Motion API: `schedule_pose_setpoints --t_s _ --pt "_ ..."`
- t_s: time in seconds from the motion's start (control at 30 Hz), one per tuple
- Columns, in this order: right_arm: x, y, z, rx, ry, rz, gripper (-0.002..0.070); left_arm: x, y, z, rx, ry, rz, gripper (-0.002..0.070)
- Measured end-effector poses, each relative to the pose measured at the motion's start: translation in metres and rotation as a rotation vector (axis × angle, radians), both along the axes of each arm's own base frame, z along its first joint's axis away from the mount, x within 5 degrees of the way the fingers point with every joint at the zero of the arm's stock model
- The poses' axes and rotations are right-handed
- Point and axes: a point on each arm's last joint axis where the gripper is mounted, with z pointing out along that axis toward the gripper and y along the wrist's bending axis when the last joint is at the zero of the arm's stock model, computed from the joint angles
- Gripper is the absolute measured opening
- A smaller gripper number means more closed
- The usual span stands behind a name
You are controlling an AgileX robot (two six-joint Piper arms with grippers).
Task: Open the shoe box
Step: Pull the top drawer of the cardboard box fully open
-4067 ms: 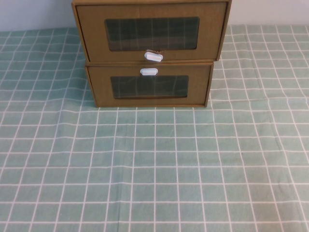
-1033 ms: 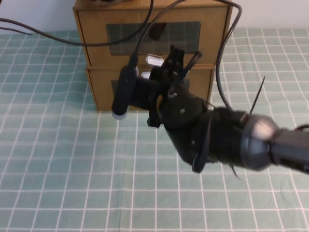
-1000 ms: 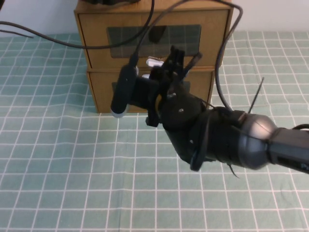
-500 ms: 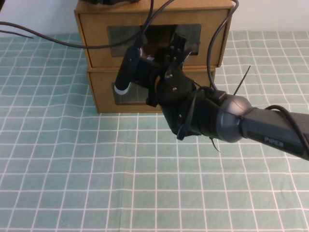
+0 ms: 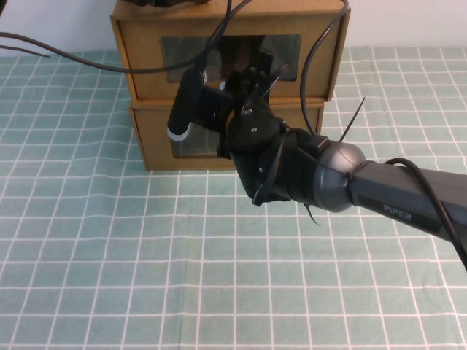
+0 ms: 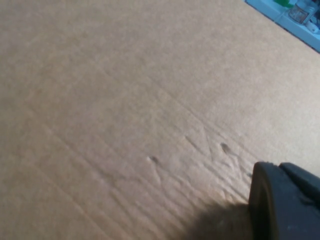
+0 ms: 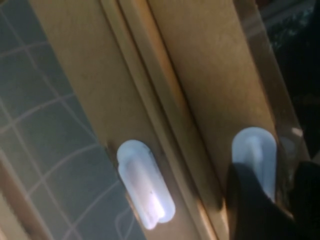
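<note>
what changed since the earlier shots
The right gripper came in from the right and pushed forward to the white handle of the upper shoe box; a grip can't be confirmed. The left gripper arrived on top of that box. The box stayed shut, stacked on the lower box.

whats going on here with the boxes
The right gripper is at the white oval plastic handle of the upper brown cardboard shoe box. That box is stacked on a second matching box on the green checked tablecloth. The left gripper sits low over the upper box's cardboard top. Both box fronts look shut, so nothing is open yet.
</note>
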Motion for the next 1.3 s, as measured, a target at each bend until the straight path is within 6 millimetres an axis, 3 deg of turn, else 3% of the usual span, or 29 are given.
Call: schedule_pose_setpoints --t_s 0.4,0.53,0.77,0.93,1.03,1.13,1.3 --pt "-0.013 0.0 0.011 -0.084 0.081 -0.002 0.0097 0.003 -0.002 -0.006 -0.029 0.045 -0.003 -0.0006" --pt "-0.025 0.005 0.003 -0.072 0.13 0.006 0.0011 0.004 -0.002 -0.007 -0.032 0.054 -0.004 -0.0006" --pt "-0.058 0.003 -0.028 -0.095 0.239 0.049 -0.001 0.004 -0.001 -0.008 -0.03 0.053 -0.001 -0.0006" --pt "-0.075 -0.004 -0.028 -0.044 0.226 0.046 -0.0012 0.004 -0.001 -0.008 -0.03 0.053 -0.001 -0.0006" --pt "-0.073 -0.007 -0.019 -0.023 0.118 0.015 -0.0011 0.004 -0.001 -0.007 -0.032 0.054 0.0 -0.0006" --pt "-0.067 -0.008 -0.007 0.006 0.054 -0.02 0.0026 0.004 -0.001 -0.007 -0.033 0.054 0.0 -0.0006" --pt "-0.049 -0.007 0.011 0.07 0.014 -0.002 0.0244 0.004 -0.001 -0.007 -0.033 0.054 0.0 -0.0006"
